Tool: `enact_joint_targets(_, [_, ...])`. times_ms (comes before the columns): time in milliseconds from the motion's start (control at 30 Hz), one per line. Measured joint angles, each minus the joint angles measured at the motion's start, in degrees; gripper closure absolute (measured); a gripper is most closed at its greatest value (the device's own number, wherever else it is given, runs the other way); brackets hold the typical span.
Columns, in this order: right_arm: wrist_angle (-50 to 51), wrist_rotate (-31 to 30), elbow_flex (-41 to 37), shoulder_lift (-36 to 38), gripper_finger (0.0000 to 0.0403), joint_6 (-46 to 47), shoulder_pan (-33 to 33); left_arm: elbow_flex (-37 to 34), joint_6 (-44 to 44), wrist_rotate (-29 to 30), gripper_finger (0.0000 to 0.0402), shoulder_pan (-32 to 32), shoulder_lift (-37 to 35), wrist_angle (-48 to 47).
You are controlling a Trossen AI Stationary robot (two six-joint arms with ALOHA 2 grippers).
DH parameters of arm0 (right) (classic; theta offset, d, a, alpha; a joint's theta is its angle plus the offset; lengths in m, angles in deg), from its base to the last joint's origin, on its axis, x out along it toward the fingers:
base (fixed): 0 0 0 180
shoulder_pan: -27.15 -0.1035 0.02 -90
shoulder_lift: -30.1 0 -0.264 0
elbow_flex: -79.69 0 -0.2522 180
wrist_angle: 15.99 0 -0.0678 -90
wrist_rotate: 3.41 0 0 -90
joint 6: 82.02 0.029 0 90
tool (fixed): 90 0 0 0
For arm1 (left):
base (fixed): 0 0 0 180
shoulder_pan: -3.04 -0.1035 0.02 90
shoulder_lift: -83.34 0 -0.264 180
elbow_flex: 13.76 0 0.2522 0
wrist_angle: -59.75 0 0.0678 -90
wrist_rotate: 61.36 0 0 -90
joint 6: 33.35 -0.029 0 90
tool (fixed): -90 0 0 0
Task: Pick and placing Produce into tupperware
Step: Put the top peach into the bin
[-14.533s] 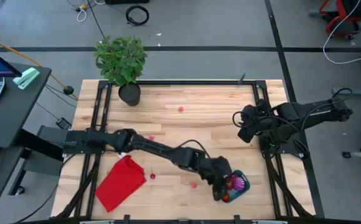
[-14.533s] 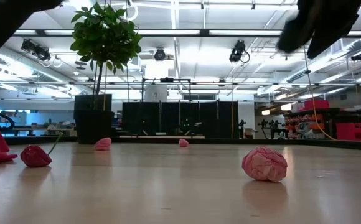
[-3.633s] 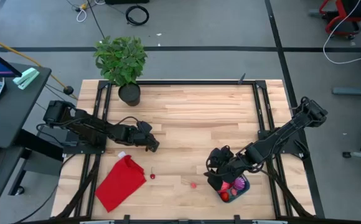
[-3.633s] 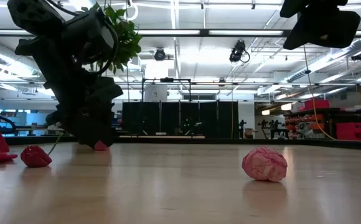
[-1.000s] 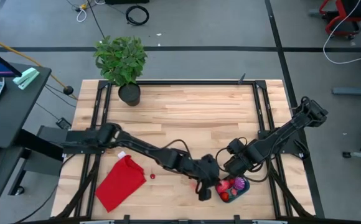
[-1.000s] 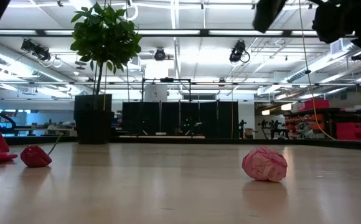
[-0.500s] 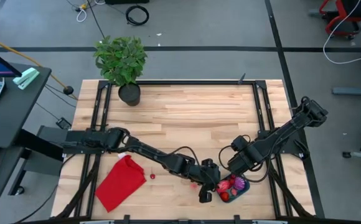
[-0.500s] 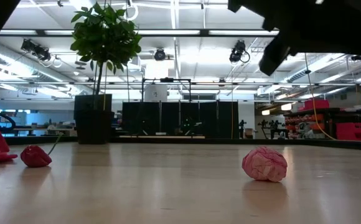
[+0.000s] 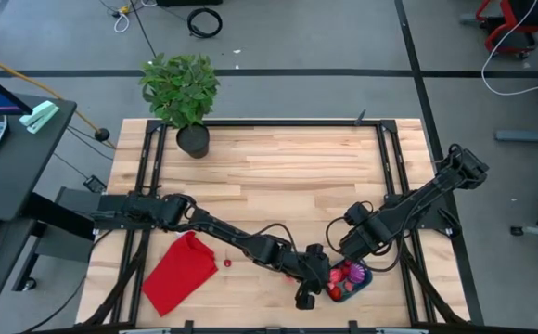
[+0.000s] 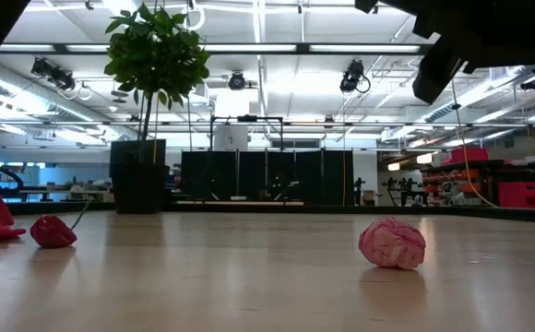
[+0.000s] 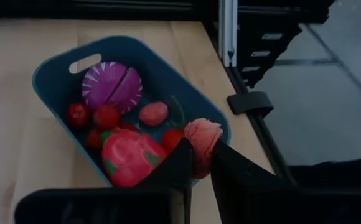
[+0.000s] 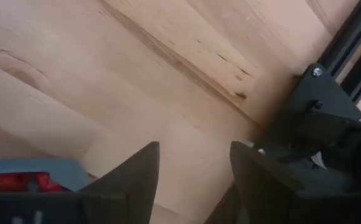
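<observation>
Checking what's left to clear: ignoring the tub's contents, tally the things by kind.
Loose produce: 2, red cherry, pink piece
Held pink produce in left tool: 1
Tupperware: 1
Red cloth: 1
Potted plant: 1
Total: 6

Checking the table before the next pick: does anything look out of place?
Yes. Two pieces of produce lie loose outside the tupperware: a pink crumpled piece and a red stemmed one by the red cloth. The left hand holds another pink piece.

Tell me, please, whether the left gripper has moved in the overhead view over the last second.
Yes. The left gripper, shut on a pink produce piece, has shifted slightly down in the view, beside the teal tupperware, which stays at the table's near right edge.
</observation>
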Motion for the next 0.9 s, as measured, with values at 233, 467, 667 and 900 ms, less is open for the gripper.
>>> enact_joint_targets(233, [-0.84, 0.0, 0.0, 0.0, 0.0197, 0.0, 0.0, 0.0, -1.83, 0.04, 0.0323, 0.11, 0.22, -0.14])
enact_joint_targets(467, [-1.83, 0.0, 0.0, 0.0, 0.0197, 0.0, 0.0, 0.0, -1.83, 0.17, 0.0304, -0.33, 0.22, -0.34])
enact_joint_targets(667, [-2.02, 0.0, 0.0, 0.0, 0.0197, 1.38, 0.0, 0.0, -1.83, 0.15, 0.0303, -0.39, 0.22, -0.53])
enact_joint_targets(900, [-2.01, 0.0, 0.0, 0.0, 0.0197, 1.42, 0.0, 0.0, -1.81, 0.17, 0.0284, -0.55, 0.22, -0.66])
